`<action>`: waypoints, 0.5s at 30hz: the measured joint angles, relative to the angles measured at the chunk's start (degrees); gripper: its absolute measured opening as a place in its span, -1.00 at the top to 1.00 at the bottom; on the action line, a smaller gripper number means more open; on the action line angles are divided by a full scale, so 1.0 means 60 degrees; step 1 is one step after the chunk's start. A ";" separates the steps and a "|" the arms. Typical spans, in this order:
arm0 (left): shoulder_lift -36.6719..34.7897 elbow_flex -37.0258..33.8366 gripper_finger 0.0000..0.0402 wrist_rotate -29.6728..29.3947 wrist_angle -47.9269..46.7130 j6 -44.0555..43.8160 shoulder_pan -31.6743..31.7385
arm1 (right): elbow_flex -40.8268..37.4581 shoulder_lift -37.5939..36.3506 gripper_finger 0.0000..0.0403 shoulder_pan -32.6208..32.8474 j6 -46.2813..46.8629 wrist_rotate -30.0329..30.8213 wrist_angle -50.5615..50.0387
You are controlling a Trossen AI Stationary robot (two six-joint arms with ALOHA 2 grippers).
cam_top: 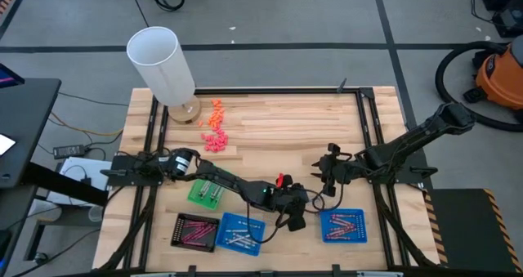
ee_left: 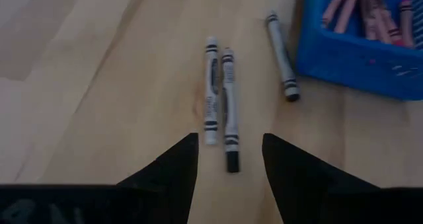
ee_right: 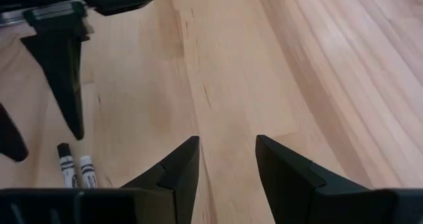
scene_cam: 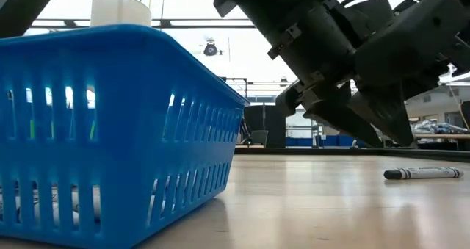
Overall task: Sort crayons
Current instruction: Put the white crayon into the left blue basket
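Observation:
Three silvery-grey crayons lie flat on the wooden table: two side by side [ee_left: 211,92] [ee_left: 228,108] and one apart [ee_left: 281,55] beside a blue tray [ee_left: 360,45] of pinkish crayons. My left gripper [ee_left: 228,151] is open and hangs above the near ends of the pair, with a finger on either side. It also shows in the high view [cam_top: 296,220] and the low view [scene_cam: 382,135]. One crayon [scene_cam: 422,173] shows in the low view. My right gripper [ee_right: 227,151] is open and empty, and shows just right of the left one in the high view [cam_top: 325,177].
Along the near edge stand a dark tray [cam_top: 196,232] of pinkish crayons, a blue tray [cam_top: 243,234] and another blue tray [cam_top: 343,225]. A green tray [cam_top: 206,193] lies under the left arm. A white cylinder [cam_top: 163,64] and orange and pink bits [cam_top: 215,130] are at the far left.

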 joint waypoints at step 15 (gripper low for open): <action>0.0107 0.0015 0.11 -0.0616 0.0212 0.0780 0.0193 | 0.0000 -0.0101 0.21 0.0004 -0.0007 -0.0020 -0.0052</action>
